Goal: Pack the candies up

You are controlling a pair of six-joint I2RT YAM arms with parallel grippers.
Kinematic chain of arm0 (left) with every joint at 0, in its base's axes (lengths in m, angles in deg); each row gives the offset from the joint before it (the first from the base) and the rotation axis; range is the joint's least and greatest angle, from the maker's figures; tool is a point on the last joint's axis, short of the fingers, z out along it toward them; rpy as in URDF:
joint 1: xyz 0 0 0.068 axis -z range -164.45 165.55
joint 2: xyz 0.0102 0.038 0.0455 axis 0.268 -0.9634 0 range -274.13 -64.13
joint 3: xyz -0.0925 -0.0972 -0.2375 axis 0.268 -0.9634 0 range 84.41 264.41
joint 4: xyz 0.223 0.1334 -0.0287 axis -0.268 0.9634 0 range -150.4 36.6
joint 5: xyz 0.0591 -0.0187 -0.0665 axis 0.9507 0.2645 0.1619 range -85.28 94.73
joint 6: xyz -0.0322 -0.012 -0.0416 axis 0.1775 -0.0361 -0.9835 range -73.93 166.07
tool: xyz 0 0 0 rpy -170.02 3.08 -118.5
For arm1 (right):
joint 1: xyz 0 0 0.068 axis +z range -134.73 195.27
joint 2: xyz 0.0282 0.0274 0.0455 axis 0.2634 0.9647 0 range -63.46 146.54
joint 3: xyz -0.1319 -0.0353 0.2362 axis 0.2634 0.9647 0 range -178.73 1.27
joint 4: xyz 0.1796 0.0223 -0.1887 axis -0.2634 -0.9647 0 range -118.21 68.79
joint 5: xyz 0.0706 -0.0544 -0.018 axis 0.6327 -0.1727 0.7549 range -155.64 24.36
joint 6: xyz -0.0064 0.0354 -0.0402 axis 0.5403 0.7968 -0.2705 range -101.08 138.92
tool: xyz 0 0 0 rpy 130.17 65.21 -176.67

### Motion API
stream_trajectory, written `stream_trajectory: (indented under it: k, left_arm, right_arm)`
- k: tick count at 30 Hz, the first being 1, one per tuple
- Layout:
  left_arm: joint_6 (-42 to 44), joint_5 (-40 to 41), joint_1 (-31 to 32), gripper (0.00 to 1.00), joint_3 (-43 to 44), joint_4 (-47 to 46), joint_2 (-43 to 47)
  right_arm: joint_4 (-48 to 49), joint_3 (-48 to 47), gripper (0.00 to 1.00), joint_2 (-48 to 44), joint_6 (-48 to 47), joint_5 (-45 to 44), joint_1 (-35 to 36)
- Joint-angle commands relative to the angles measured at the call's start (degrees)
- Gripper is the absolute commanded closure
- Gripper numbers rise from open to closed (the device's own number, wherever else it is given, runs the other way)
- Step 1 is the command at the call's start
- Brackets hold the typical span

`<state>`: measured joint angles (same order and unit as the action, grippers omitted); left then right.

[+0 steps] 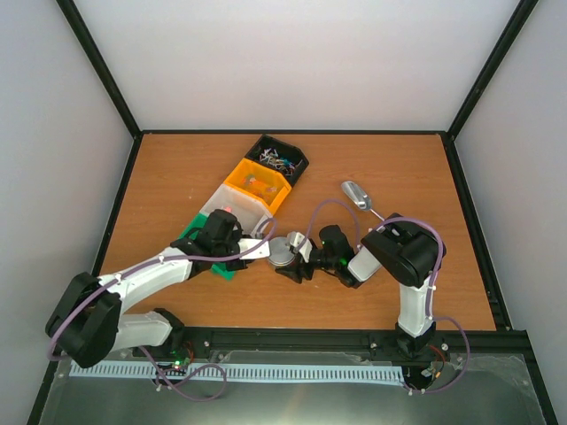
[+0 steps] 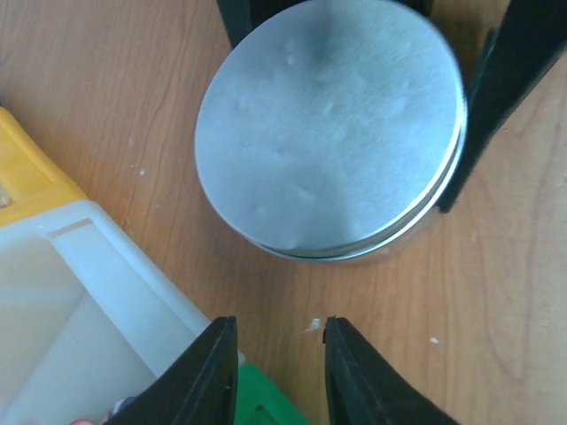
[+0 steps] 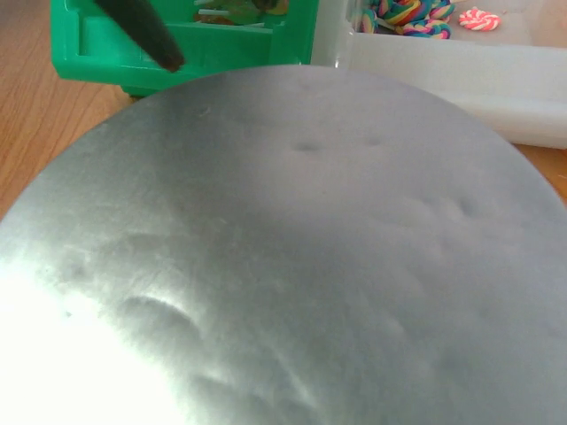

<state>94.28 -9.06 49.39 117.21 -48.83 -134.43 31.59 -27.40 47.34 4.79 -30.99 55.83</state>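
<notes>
Right gripper clamps the round jar from both sides. The jar stands upright on the table, metal lid on. Left gripper sits just beside the jar, fingers narrowly apart, nothing between them. Candies lie in the white bin, with more in the black bin and orange bin. Green bin is near the jar.

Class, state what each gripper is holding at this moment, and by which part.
The right gripper clasps the lidded jar by its opposite sides; the left gripper holds nothing.
</notes>
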Motion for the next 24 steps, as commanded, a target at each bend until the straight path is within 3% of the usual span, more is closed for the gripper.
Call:
stream_trajectory:
  k: [1,3,6,15,24]
  left_arm:
    - [-4.6,-4.1,0.0,0.65,4.2,4.3,1.8]
    - [-8.1,-8.0,0.0,0.56,6.4,5.4,2.0]
    - [-11.2,-12.6,0.9,0.53,8.6,5.2,1.3]
    - [-6.1,-6.8,9.0,0.50,8.0,-0.4,-4.8]
    - [-6.6,-3.9,10.4,0.54,9.0,-3.5,-9.6]
  right_arm:
    - [-4.6,1.2,0.74,0.6,0.2,0.7,0.6]
    - [-4.6,1.3,0.74,0.5,0.3,0.7,0.5]
    - [-4.7,1.1,0.74,0.8,0.4,0.9,0.5]
    - [-4.9,1.1,0.74,0.6,0.5,0.7,0.4]
    - [-5.1,1.1,0.74,0.5,0.5,1.0,0.4]
